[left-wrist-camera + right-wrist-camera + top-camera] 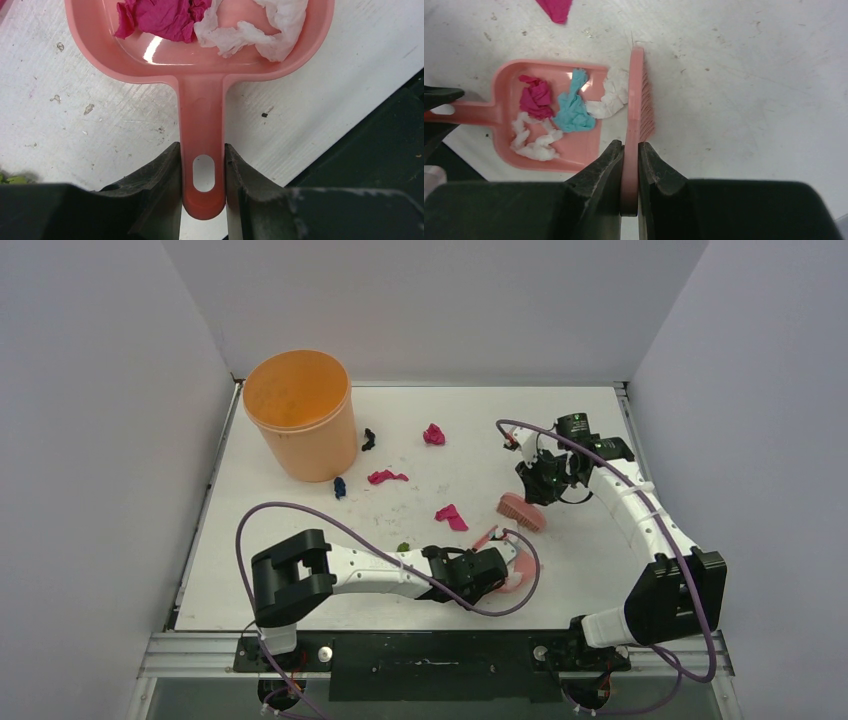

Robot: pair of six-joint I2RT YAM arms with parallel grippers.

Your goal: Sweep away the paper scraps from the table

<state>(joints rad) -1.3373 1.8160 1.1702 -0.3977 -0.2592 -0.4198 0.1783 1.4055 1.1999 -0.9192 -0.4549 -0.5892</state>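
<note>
Two tools held: left gripper [202, 167] clamps dustpan [200, 70], right gripper [631, 155] clamps brush [640, 95], and any tilt could spill paper scraps [160, 20] at five o'clock.

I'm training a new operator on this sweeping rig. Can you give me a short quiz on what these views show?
1. True or false: the left gripper is shut on the handle of the dustpan.
2. Which colour of scrap lies in the dustpan? A) teal B) black C) dark blue
3. Fill in: the right gripper is shut on the pink ____.

Key: 1 true; 2 A, the teal scrap; 3 brush.
</note>
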